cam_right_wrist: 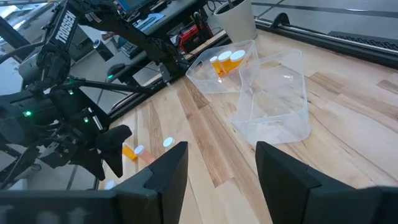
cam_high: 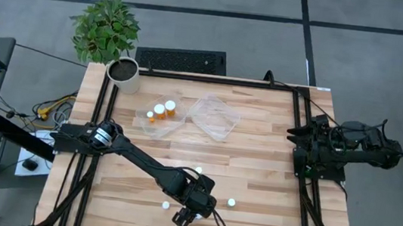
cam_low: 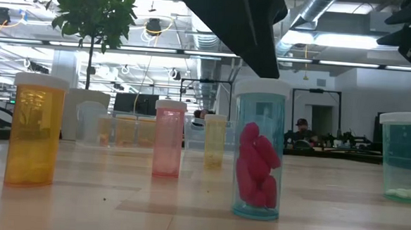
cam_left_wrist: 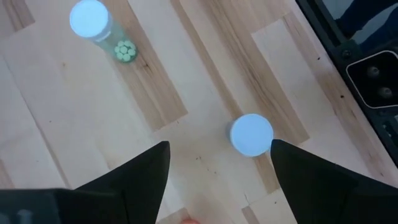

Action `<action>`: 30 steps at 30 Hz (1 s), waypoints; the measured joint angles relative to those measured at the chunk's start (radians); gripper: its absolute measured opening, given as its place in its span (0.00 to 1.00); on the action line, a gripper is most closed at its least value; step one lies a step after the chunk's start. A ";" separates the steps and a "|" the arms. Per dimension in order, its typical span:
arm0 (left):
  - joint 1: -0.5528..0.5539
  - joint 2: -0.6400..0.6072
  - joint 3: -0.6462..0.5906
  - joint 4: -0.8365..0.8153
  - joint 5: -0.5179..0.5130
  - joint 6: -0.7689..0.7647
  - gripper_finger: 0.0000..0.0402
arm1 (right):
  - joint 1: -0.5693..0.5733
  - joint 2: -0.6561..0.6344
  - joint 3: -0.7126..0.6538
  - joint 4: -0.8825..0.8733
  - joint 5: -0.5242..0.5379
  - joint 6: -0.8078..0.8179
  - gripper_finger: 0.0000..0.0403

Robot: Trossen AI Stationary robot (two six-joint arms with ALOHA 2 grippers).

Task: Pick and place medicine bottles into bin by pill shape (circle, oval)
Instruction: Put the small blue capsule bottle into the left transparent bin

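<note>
Closest to the table-level camera, a clear blue bottle (cam_low: 259,149) of pink pills stands upright, white cap up. Above it hangs the left gripper (cam_high: 185,218), fingers spread and empty, over the table's (cam_high: 270,174) near edge. "TROSSEN" reads on that arm. Three orange bottles (cam_high: 161,111) stand in a clear tray (cam_high: 173,125). Right gripper (cam_right_wrist: 217,165) waits at the table's right edge, fingers apart.
</note>
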 joint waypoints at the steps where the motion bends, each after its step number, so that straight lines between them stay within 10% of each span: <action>1: 0.000 0.000 0.000 0.003 0.000 0.001 0.68 | 0.000 0.000 0.000 0.000 0.000 0.000 0.50; 30: -0.019 0.002 -0.022 0.095 0.008 -0.060 0.68 | 0.000 0.000 0.000 0.000 0.000 -0.005 0.50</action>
